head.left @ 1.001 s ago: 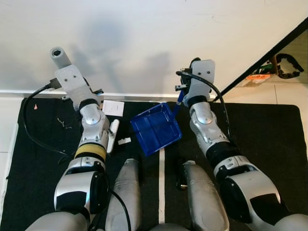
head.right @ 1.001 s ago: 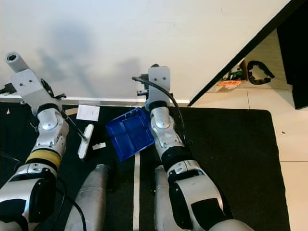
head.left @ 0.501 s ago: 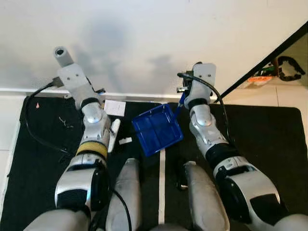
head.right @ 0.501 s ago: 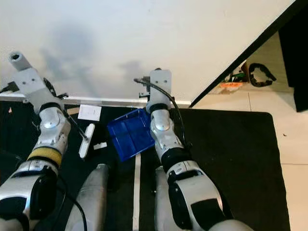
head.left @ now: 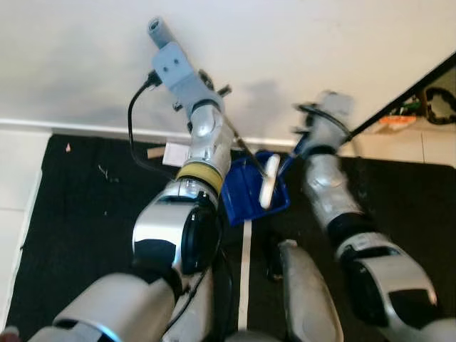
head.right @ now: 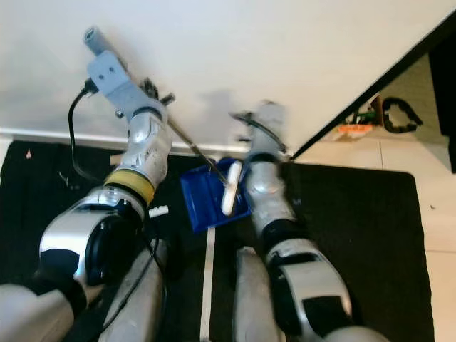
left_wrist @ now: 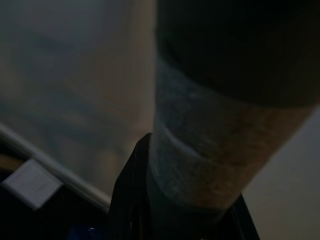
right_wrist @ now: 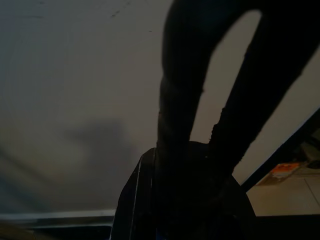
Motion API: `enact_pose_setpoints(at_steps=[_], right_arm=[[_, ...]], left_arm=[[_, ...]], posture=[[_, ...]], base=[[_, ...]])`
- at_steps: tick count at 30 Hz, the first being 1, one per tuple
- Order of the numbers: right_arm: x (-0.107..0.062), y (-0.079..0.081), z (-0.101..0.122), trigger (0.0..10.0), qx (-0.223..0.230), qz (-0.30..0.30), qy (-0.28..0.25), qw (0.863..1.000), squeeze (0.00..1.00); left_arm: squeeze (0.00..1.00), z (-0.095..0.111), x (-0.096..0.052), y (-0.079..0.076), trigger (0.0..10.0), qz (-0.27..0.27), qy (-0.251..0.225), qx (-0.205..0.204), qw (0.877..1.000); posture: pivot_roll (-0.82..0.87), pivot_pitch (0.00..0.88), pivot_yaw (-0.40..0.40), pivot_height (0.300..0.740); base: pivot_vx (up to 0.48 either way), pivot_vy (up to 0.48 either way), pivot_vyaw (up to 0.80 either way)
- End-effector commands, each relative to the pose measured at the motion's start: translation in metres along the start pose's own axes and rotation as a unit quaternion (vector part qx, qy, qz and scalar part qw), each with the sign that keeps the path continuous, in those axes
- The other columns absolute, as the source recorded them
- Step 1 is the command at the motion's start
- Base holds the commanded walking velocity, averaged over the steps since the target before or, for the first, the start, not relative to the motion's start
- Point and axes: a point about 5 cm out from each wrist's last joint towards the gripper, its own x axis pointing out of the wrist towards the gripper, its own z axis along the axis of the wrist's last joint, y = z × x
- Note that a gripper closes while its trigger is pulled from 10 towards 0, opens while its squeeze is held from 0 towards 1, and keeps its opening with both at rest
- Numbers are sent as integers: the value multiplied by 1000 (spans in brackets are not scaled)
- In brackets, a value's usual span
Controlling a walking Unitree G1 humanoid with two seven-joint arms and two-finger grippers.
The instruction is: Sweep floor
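A blue dustpan (head.left: 246,191) rests on the black mat (head.left: 78,214) near the white wall. My right gripper (head.right: 251,127), blurred, is up by the wall and shut on the pan's handle; the right wrist view shows two black fingers (right_wrist: 182,100) closed over a dark handle. My left arm reaches across to the right. Its gripper (head.right: 158,92) is shut on the thin-rodded brush, whose grey handle (left_wrist: 210,165) looms close in the left wrist view. The white brush head (head.left: 268,182) lies over the pan's right half.
A white paper slip (head.left: 174,153) and a small wooden scrap (head.left: 154,152) lie on the mat by the skirting, and a small white piece (head.right: 158,211) lies left of the pan. Tile floor with orange and black items (head.left: 399,120) is at the far right. A white stripe (head.left: 244,278) runs between my legs.
My left arm has swung to the right, carrying the brush head from the mat left of the pan to over the pan. The right arm shifted slightly right, and the camera moved too.
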Motion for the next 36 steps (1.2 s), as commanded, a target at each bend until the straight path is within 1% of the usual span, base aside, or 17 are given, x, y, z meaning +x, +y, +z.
enact_pose_setpoints(at_steps=[1,3,5,6,7,9,14,15,16,17,18,19,24,27,30,32,36], right_arm=[[-18,-16,-39,10000,-45,-19,82,995,0],[-18,-16,-39,10000,-45,-19,82,995,0],[-19,-16,-40,10000,-45,-18,82,995,0],[-20,-15,-41,10000,-44,-17,83,995,0],[-22,-12,-42,10000,-42,-13,84,995,0],[-23,-8,-43,10000,-40,-8,86,995,0],[-25,-1,-44,10000,-27,5,90,996,0],[-25,-1,-44,10000,-27,5,90,996,0],[-24,5,-42,10000,-13,13,89,996,0],[-24,7,-40,10000,-6,18,87,996,0],[-24,7,-40,10000,-6,18,87,996,0],[-22,13,-37,10000,5,27,82,996,0],[-22,16,-35,10000,9,33,79,996,0],[-21,20,-32,10000,10,40,75,996,0],[-21,21,-32,10000,10,43,74,996,0],[-20,22,-31,10000,9,47,73,996,0],[-20,22,-31,10000,9,49,72,996,0]], left_arm=[[0,-14,-28,-79,10000,-100,29,-71,992],[0,-12,-27,-78,10000,-117,22,-47,992],[0,-17,-26,-71,10000,-175,15,49,983],[0,-23,-27,-64,10000,-212,20,100,972],[0,-33,-28,-45,10000,-259,34,166,951],[0,-38,-28,-19,10000,-286,46,219,932],[0,-14,-19,40,10000,-270,45,295,915],[0,-14,-19,40,10000,-270,45,295,915],[0,8,-13,66,10000,-246,36,325,912],[0,19,-11,79,10000,-229,28,339,912],[0,19,-11,79,10000,-229,28,339,912],[0,38,-8,103,10000,-193,13,374,907],[0,51,-7,118,10000,-165,4,397,903],[0,62,-9,138,10000,-129,3,415,900],[0,57,-12,150,10000,-113,22,425,898],[0,34,-21,168,10000,-91,72,428,896],[0,-8,-36,194,10000,-32,145,394,907]], posture=[[-27,385,2,740],[-25,384,4,740],[-19,381,5,740],[-11,375,6,740],[-7,374,4,740],[-3,378,3,740],[4,380,-4,740],[4,380,-4,740],[7,382,-8,740],[7,381,-9,740],[7,381,-9,740],[6,380,-10,740],[4,378,-11,740],[-1,377,-15,740],[-2,374,-17,740],[-10,376,-17,740],[-20,383,-18,740]], base=[[0,0,0],[0,0,0],[0,0,0],[0,0,0],[0,0,0],[0,0,0],[0,0,0],[0,0,0],[0,0,0],[0,0,0],[0,0,0],[0,0,0],[0,0,0],[0,0,0],[0,0,0],[0,0,0],[0,0,0]])
